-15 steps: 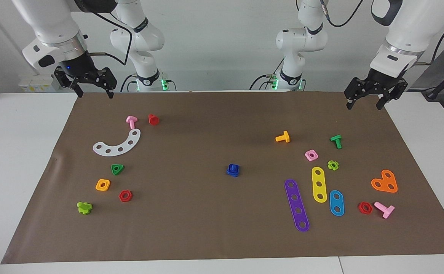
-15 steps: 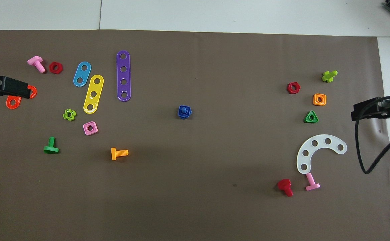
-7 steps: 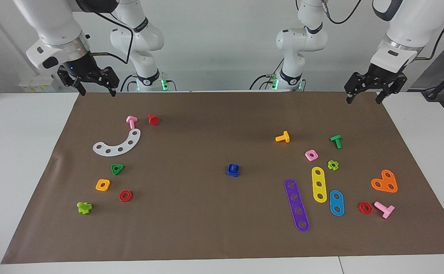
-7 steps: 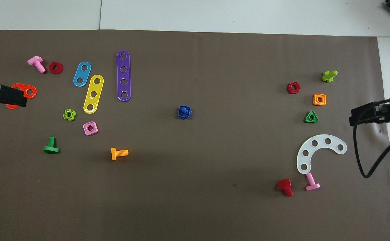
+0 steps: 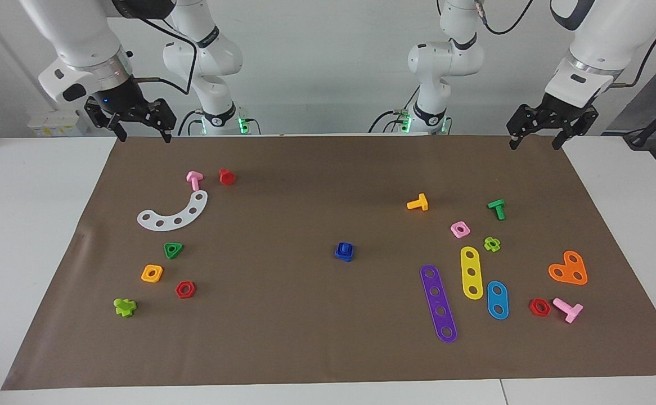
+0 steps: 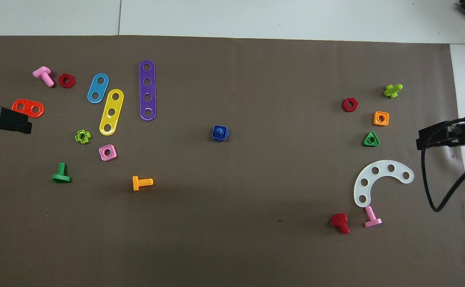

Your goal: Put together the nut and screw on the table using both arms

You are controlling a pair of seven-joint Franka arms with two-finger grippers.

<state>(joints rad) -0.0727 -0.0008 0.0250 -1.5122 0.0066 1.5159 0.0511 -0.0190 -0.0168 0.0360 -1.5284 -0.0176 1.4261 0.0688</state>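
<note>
The dark-blue nut sits in the middle of the brown mat with the dark-blue screw through its hole, both seen in the overhead view as the nut and the shaft. The screw's head is hidden. My left gripper hangs open and empty over the mat's edge at the left arm's end; its tip shows in the overhead view. My right gripper hangs open and empty over the opposite edge at the right arm's end, also in the overhead view.
Toward the left arm's end lie an orange screw, a pink square nut, purple, yellow and blue plates. Toward the right arm's end lie a white arc, a green triangular nut and an orange-yellow nut.
My left gripper has drawn back toward the robots, uncovering the orange plate in the overhead view. My right gripper has barely moved. The nut and screw have not moved.
</note>
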